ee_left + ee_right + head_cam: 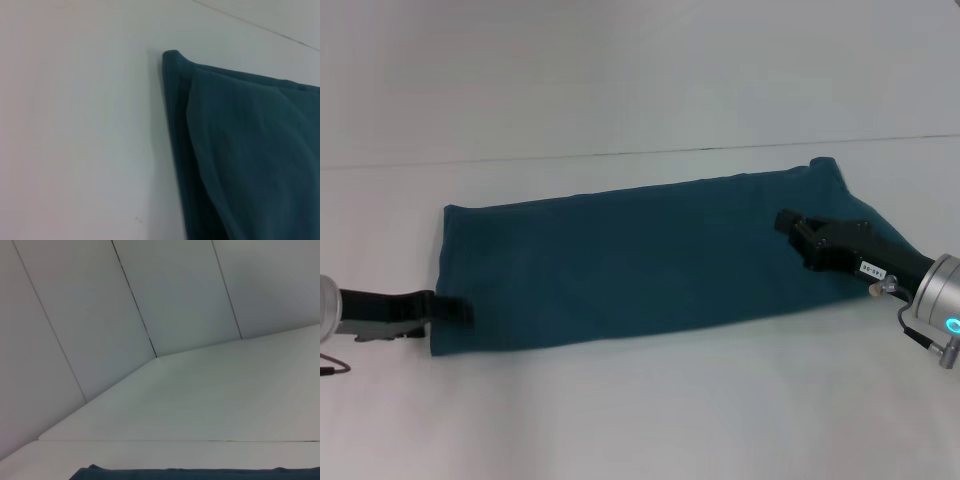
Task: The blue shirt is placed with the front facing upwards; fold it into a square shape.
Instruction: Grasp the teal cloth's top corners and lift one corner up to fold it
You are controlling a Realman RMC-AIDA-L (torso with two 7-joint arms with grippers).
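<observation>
Your left gripper [455, 311] sits low at the near left corner of the blue shirt [640, 255], its dark tip reaching onto the cloth's edge, though you cannot tell from these views whether it is closed on the fabric. Your right gripper [788, 222] rests over the shirt's right end, and its opening likewise cannot be judged. The shirt lies folded into a long band across the middle of the white desk [640, 420], running from the left side toward the far right, layered edges showing at one corner.
</observation>
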